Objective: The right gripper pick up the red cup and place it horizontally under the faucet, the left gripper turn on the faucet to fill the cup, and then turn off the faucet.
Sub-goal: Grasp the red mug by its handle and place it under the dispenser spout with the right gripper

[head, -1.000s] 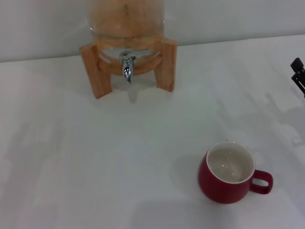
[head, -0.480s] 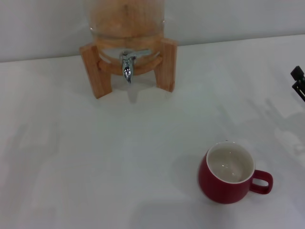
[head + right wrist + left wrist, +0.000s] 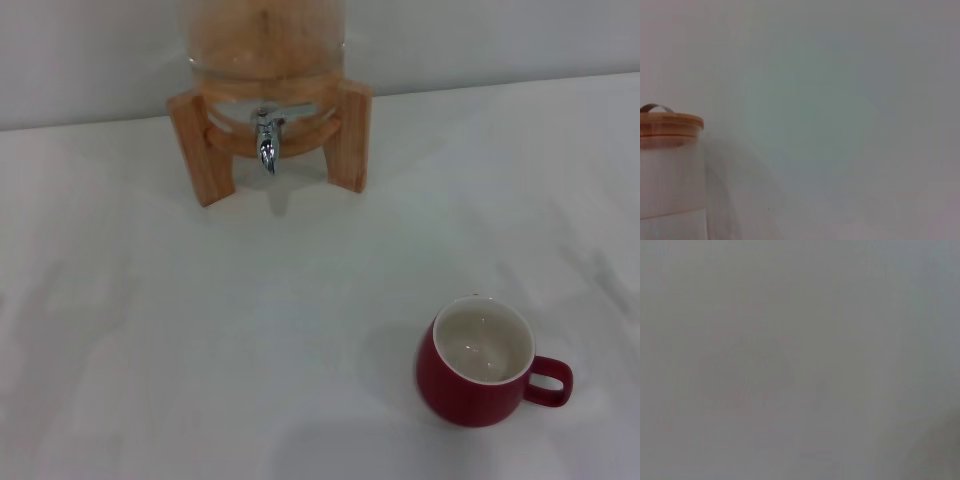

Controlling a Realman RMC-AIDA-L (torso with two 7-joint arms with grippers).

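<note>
**Red cup waits alone on the white table**

White table (image 3: pixel 200 340) fills almost the whole head view, with a pale wall behind it. At the back of the table stands a drink dispenser (image 3: pixel 265 60) with a see-through jar on a wooden stand (image 3: pixel 205 150). The stand has two thick legs in front. The faucet (image 3: pixel 267 138) is small and shiny and pokes out between those legs, with its spout pointing down at the table.

The red cup (image 3: pixel 478 362) stands upright near the front of the table, on the robot's right side. It is well apart from the faucet. Its inside is white and glossy, and nothing can be seen in it. Its small loop handle (image 3: pixel 551 382) points to the right. Nothing touches the cup.

The left gripper and the right gripper do not show in any of the views, but their fingers are wide open, and they hold nothing.

The left wrist view shows only a plain grey surface with nothing to pick out. The right wrist view shows the top part of the dispenser jar, with its wooden lid (image 3: pixel 670 122) and a thin metal loop (image 3: pixel 655 107) on top, in front of the pale wall.
</note>
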